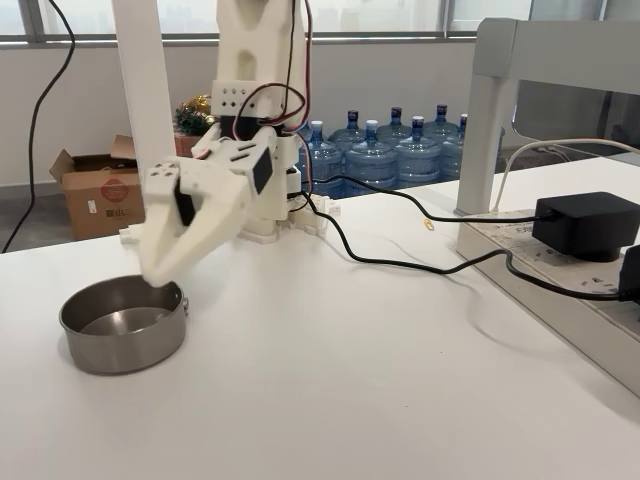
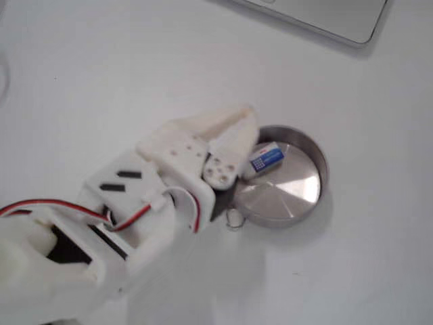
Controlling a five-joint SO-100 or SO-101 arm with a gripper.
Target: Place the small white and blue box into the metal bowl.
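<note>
The metal bowl (image 1: 122, 325) (image 2: 287, 179) sits on the white table, at the left in one fixed view. Seen from above, the small white and blue box (image 2: 266, 159) lies on its side inside the bowl, against the upper-left wall. My white gripper (image 2: 252, 128) (image 1: 155, 272) hangs over that same rim, its tips just beside the box. The fingers (image 2: 233, 150) stand close together with only a thin dark gap, and the box is not between them. In the side-on fixed view the gripper is blurred and the bowl's wall hides the box.
A black cable (image 1: 400, 262) runs across the table to a black power adapter (image 1: 585, 225) on a white strip at the right. A white frame post (image 1: 490, 130) stands behind it. A grey flat device (image 2: 325, 17) lies at the top edge.
</note>
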